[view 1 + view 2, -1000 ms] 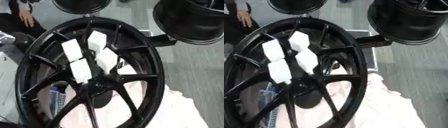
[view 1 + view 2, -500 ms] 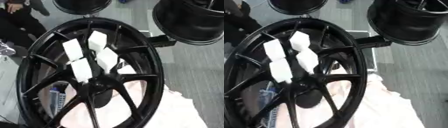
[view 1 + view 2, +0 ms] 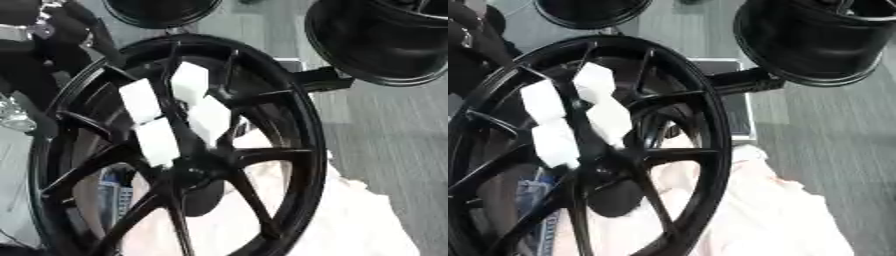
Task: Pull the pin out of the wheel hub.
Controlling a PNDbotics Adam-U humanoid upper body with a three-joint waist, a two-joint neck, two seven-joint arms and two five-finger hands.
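Large black spoked alloy wheel hub fills the centre, white rectangular foam blocks wedged between its spokes, pale cloth underneath, second black rim upper right; pin indistinguishable, only the left robot hand in frame, at the upper left edge.

Black wheel, white blocks, pale cloth

The spoked wheel hub is glossy black; four blocks are white, the cloth pale pink, the floor grey.

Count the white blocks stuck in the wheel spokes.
4. Upper left block, top block, middle-right block and lower-left block, all clustered among the spokes just above the wheel hub. More may hide behind the spokes.
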